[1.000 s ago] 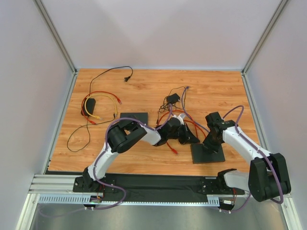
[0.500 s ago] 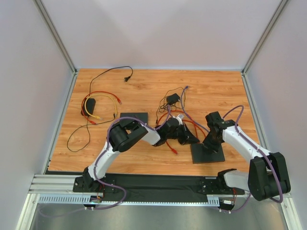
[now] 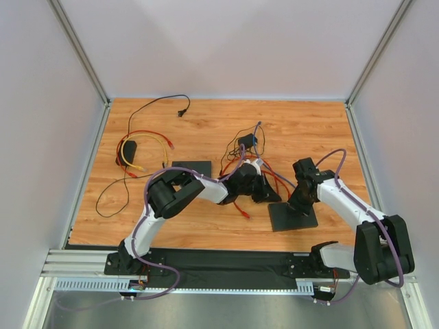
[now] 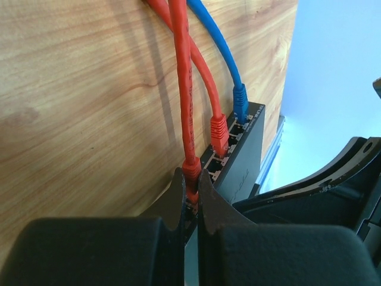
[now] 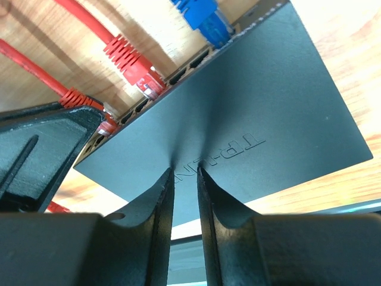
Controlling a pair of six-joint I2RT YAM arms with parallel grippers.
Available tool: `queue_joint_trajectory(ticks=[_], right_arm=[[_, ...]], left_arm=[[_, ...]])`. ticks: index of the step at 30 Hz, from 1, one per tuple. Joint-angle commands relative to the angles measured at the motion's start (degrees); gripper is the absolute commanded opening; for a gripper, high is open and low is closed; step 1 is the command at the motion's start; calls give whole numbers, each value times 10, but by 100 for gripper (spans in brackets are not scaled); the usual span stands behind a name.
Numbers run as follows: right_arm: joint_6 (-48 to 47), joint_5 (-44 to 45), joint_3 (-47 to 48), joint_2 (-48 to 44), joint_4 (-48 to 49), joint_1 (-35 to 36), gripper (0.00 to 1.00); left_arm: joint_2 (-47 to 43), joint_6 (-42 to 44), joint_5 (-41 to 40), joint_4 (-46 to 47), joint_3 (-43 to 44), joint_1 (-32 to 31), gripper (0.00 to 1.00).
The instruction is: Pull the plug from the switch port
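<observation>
The black switch [image 3: 293,216] lies flat on the table at centre right. In the left wrist view it [image 4: 241,170] carries a blue plug [image 4: 240,101], a red plug [image 4: 218,132] and a second red plug [image 4: 191,170] in a row. My left gripper [image 4: 190,174] is shut on that second red plug, whose tip sits at its port. In the top view this gripper [image 3: 269,195] is at the switch's left edge. My right gripper [image 5: 185,170] is part open, its tips pressed on the switch's top face [image 5: 256,101]. In the top view it [image 3: 298,204] stands over the switch.
Red and blue cables [image 3: 236,164] run back from the switch, passing near a small black box [image 3: 247,142]. A black flat pad [image 3: 192,167] lies just behind the left arm. A coil of red, yellow and black cables [image 3: 140,154] lies at far left.
The switch and both grippers have shifted slightly left and toward the back. The cables behind them have moved along.
</observation>
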Motion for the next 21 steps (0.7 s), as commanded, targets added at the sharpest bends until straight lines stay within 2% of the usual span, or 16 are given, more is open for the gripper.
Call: queue_joint_trajectory(ticks=[1, 4, 9, 13, 17, 21], right_arm=[[-55, 47, -15, 30, -6, -1, 25], [-77, 27, -12, 13, 10, -1, 28], [-86, 20, -6, 5, 22, -1, 29], [-81, 25, 1, -5, 21, -1, 31], [-85, 27, 15, -9, 36, -1, 34], [-95, 26, 41, 29, 38, -1, 35]], left_arm=[[-14, 37, -9, 87, 24, 29, 0], [-22, 64, -12, 59, 26, 28, 0], [-50, 125, -41, 13, 24, 29, 28], [-39, 128, -28, 33, 19, 30, 39], [0, 74, 6, 96, 25, 35, 42], [21, 36, 38, 145, 17, 35, 37]])
